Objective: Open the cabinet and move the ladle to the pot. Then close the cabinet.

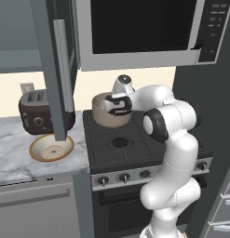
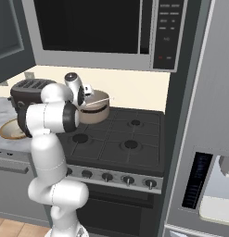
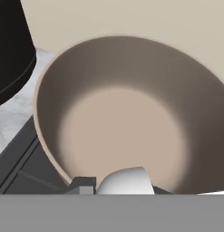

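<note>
Now the jaws, closed on the slim silver ladle, hang over the deep beige pot; released crooked, its handle could tip out over the rim.

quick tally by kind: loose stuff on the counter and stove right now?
Pot: 1, on the stove's back left burner
Ladle: 1, in the gripper, over the pot
Bowl: 1, on the counter
Toaster: 1, on the counter
Total: 4
</note>
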